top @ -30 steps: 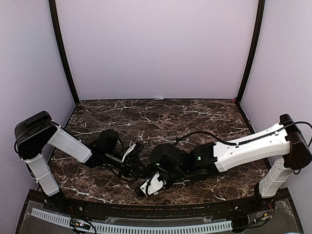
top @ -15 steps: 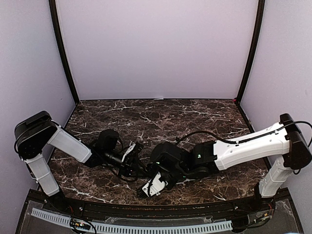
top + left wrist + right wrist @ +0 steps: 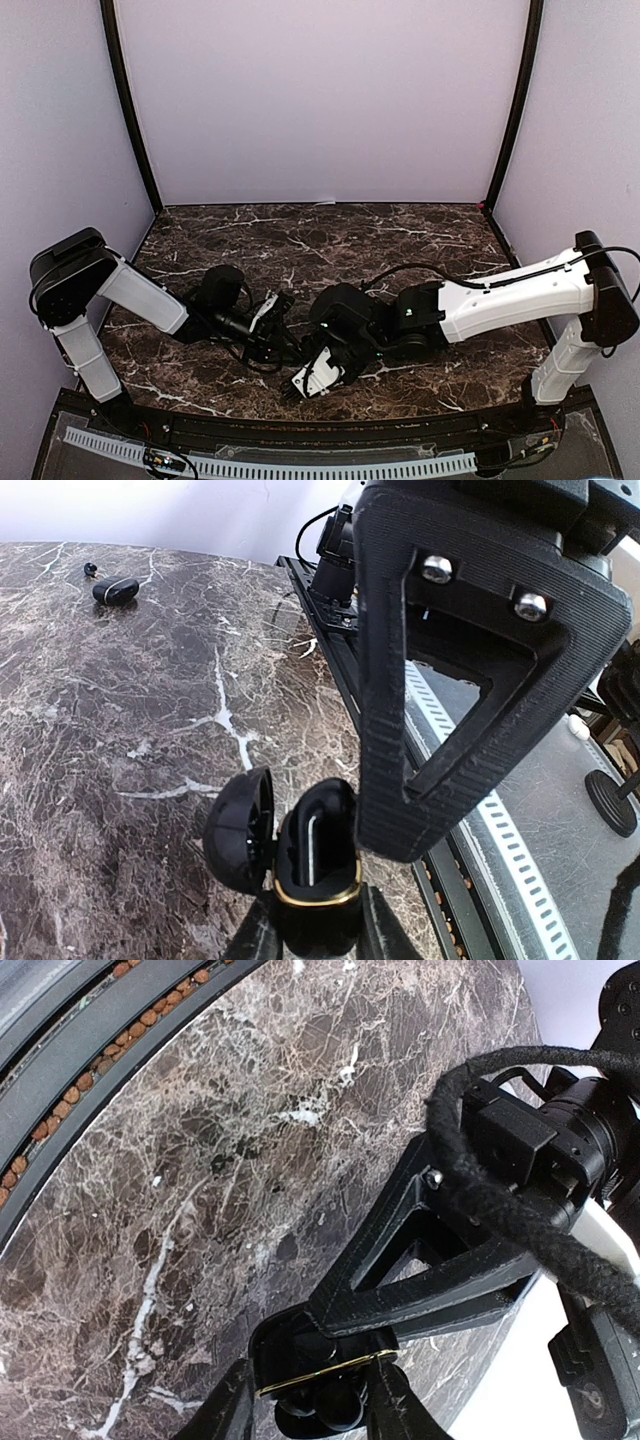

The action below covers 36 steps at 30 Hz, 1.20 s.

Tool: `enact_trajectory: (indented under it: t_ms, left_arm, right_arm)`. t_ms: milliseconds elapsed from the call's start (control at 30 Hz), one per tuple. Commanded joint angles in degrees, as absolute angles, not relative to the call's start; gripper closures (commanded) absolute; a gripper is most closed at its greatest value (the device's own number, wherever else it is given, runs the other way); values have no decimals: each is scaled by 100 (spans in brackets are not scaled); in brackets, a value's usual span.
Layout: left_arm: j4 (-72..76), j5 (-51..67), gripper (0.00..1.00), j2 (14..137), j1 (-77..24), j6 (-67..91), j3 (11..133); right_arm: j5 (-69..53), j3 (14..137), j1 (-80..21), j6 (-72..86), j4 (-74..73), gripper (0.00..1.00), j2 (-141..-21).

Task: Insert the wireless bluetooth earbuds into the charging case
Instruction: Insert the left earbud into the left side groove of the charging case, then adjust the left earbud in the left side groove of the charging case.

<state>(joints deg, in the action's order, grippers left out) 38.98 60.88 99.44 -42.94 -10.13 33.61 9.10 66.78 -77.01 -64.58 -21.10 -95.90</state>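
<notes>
My left gripper is shut on the black charging case, which has a gold rim and its lid swung open to the left. One long socket inside the case shows dark. In the right wrist view my right gripper hangs over the case, its fingers apart on either side of the rim. A black earbud sits in the case between them. The right gripper's finger is just beside the case's right side. In the top view both grippers meet near the table's front middle.
A second black case lies far off on the marble table, with a tiny black earbud beside it. The table's front edge and a perforated rail run close to the right of the held case.
The right gripper's jaws have widened and the right arm has shifted slightly away from the front edge. The left arm and the case have stayed still.
</notes>
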Motion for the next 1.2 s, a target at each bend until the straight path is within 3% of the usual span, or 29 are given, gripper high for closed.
enact_trajectory:
  t_ms: [0,600,933,1000,1067,1100,1167]
  left_arm:
    - [3937,6225,100,9767,-4271,-1113,3419]
    - [3946,6246,100,9741,-4277,-1150,3401]
    - [4114,6212,100,9664,-4272,-1140,3299]
    - [4131,6198,100,9663,-4271,-1143,3298]
    - [4131,6180,100,9660,-4271,-1157,3289]
    - [4131,6179,100,9660,-4271,-1159,3287]
    - [4135,6178,100,9649,-4271,-1160,3290]
  right_arm:
    - [671,6820,-7611,-6338,-2153,61,-9381]
    - [-286,6851,-7089,-5624,-1956,59,-9207]
    - [-1250,5790,-6445,-3785,-540,60,-7946]
    - [-1108,5491,-6330,-3142,-35,57,-7645]
    - [-827,5205,-6230,-2433,415,46,-7306]
    - [-479,5044,-6209,-1974,633,37,-7153]
    - [526,4823,-6191,-994,915,33,-6896]
